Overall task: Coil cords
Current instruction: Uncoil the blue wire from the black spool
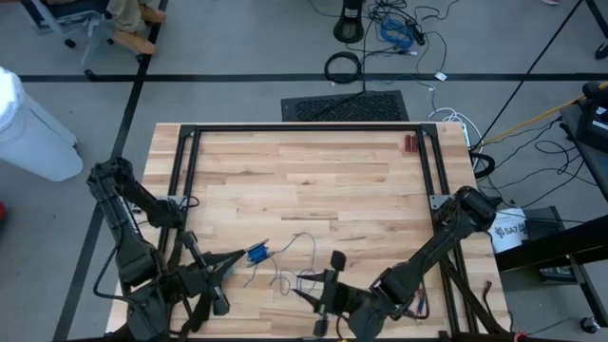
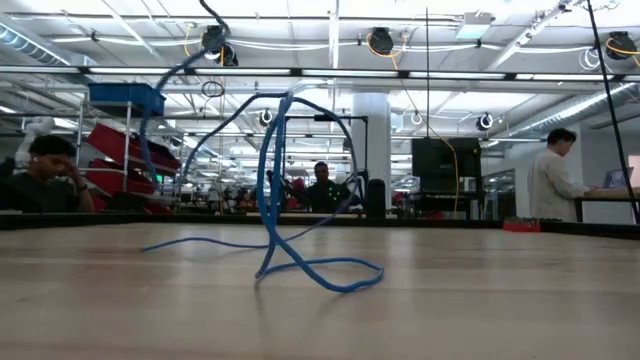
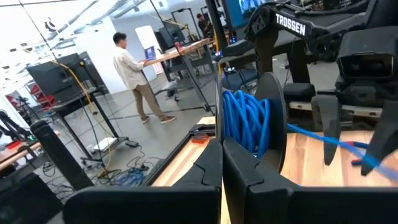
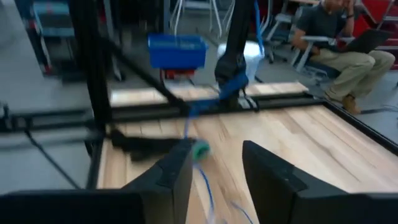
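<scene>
The cord is thin and blue. Part of it is wound into a tight coil (image 3: 244, 119) against a dark round disc (image 3: 277, 118). My left gripper (image 3: 222, 152) is shut at that coil, near the table's front left (image 1: 249, 256). The loose rest of the cord (image 1: 302, 243) trails over the wood and stands up in loops (image 2: 275, 200). My right gripper (image 4: 214, 168) is open at the front middle (image 1: 308, 290), pointing toward the coil. One loose strand (image 4: 203, 180) runs between its fingers; whether it touches them I cannot tell. My left gripper has the wound coil with its dark disc at its lower edge (image 3: 239, 144), pinched between the two shut fingers. The fingers reach out level and the coil stands on edge beyond their tips, lifted clear of the table. A strand (image 3: 323, 138) leads off from it toward the right arm.
A black frame (image 1: 304, 129) runs along the table's far, left and right sides. A small red thing (image 1: 410, 142) lies at the far right corner. People sit and stand in the room beyond the table. Bare wood lies across the table's middle and far half.
</scene>
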